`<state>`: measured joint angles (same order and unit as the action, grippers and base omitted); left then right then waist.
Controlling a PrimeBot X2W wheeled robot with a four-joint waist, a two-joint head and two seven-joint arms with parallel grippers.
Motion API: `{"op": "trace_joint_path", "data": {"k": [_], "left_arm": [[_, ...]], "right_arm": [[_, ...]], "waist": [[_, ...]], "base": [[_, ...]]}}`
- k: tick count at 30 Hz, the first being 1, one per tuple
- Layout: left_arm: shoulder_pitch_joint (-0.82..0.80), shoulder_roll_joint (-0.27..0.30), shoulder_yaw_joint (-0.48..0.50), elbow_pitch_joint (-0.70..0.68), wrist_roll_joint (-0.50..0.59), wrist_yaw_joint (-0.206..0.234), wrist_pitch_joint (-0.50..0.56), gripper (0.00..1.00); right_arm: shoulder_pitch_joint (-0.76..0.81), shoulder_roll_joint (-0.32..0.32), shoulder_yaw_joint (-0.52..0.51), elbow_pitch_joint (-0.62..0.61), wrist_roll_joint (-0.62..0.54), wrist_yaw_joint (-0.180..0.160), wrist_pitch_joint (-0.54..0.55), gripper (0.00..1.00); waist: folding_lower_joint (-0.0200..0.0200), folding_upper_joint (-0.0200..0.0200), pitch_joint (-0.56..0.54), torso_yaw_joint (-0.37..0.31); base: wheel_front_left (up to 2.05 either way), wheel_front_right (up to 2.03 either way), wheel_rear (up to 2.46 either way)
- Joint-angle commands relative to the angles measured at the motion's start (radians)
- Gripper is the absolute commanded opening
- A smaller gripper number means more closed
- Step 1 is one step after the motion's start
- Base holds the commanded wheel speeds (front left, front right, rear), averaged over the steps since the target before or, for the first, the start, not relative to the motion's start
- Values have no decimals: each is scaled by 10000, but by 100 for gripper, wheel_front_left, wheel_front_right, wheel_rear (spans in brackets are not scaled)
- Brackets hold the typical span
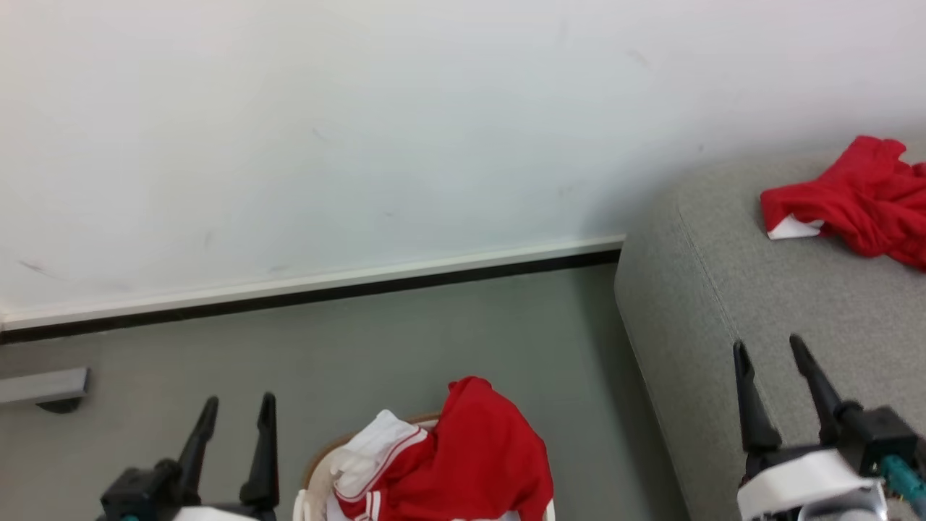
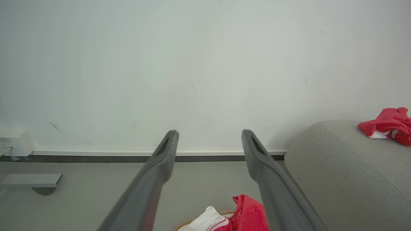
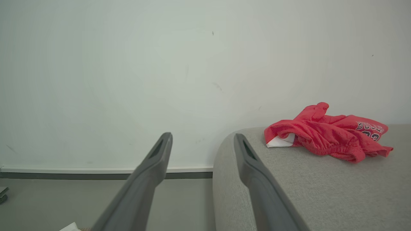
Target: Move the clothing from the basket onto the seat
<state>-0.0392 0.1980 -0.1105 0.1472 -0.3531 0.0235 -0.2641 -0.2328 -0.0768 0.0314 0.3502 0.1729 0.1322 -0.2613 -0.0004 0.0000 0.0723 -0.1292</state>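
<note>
Red clothing with white panels and stripe trim (image 1: 463,463) (image 2: 247,215) is heaped in the white basket (image 1: 312,477) at the bottom middle of the head view. Another red garment (image 1: 861,199) (image 2: 390,123) (image 3: 324,134) lies crumpled on the grey seat (image 1: 759,304) (image 2: 346,173) (image 3: 305,189) at the right. My left gripper (image 1: 239,412) (image 2: 209,136) stands open and empty to the left of the basket. Over the seat's near edge my right gripper (image 1: 768,351) (image 3: 202,138) is open with nothing between its fingers.
A white wall with a pale and black baseboard (image 1: 311,289) runs behind the grey floor. A grey flat bracket (image 1: 43,387) (image 2: 32,179) sits on the floor at the far left, and a white box (image 2: 14,141) is on the wall there.
</note>
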Motion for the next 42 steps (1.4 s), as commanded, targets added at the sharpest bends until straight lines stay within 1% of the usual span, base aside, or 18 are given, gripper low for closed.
{"op": "trace_joint_path", "data": {"k": [1, 8, 15, 20, 30, 36, 42], "left_arm": [[329, -207, 194, 133, 344, -190, -3, 100], [770, -810, 730, 441, 1064, -763, -4, 100], [908, -1089, 1172, 586, 1455, -1122, -4, 100], [969, -1215, 1325, 657, 1629, -1273, -4, 100], [1034, -1364, 1606, 886, 1845, -1417, -5, 100], [970, -1389, 1705, 947, 1897, -1456, -5, 100], [912, -1419, 1811, 945, 1940, -1500, -5, 100]], "right_arm": [[510, 72, 32, -61, 94, -29, -26, 100], [1608, 254, 445, 41, 91, -29, -26, 100], [1956, 267, 795, -2, 480, -29, -27, 100], [1986, 268, 847, 70, 548, -29, -27, 100], [2013, 269, 1053, 363, 753, -29, -27, 100], [1952, 269, 1149, 456, 828, -29, -27, 100], [1853, 269, 1199, 468, 792, -29, -27, 100]], "waist": [[4, 0, -373, 290], [4, 0, -752, 745], [4, 0, -921, 913], [4, 0, -1030, 978], [4, 0, -1098, 1181], [4, 0, -1075, 1174], [4, 0, -1032, 1023]], "base": [[0, 0, 0], [0, 0, 0], [0, 0, 0], [0, 0, 0], [0, 0, 0], [0, 0, 0], [0, 0, 0]]}}
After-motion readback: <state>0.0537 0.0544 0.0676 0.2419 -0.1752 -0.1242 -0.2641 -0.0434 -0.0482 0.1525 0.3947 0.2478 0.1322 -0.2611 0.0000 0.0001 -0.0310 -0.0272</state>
